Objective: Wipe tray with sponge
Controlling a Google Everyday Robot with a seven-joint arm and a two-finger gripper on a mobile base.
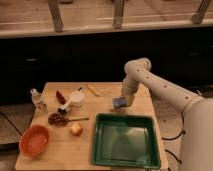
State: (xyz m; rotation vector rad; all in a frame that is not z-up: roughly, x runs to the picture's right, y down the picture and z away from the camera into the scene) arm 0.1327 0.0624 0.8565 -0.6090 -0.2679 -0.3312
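- Gripper (pixel 122 101) sits at the end of the white arm (pixel 152 84), low over the back right part of the wooden table (pixel 55 156), just behind the tray's far rim.
- Fingers are clamped on the sponge (pixel 119 104), a small blue-grey block at the gripper tip.
- The sponge hangs clear above the tabletop.
- Sponge is outside the tray, near its back left corner.
- Tray (pixel 126 117) is dark green and glossy and lies flat on the front right of the table.
- Orange bowl (pixel 35 141) is at the front left, well apart from the tray.
- White cup (pixel 77 98), a small bottle (pixel 36 98), a brown pile (pixel 57 119) and a round yellowish item (pixel 76 129) are on the left half.
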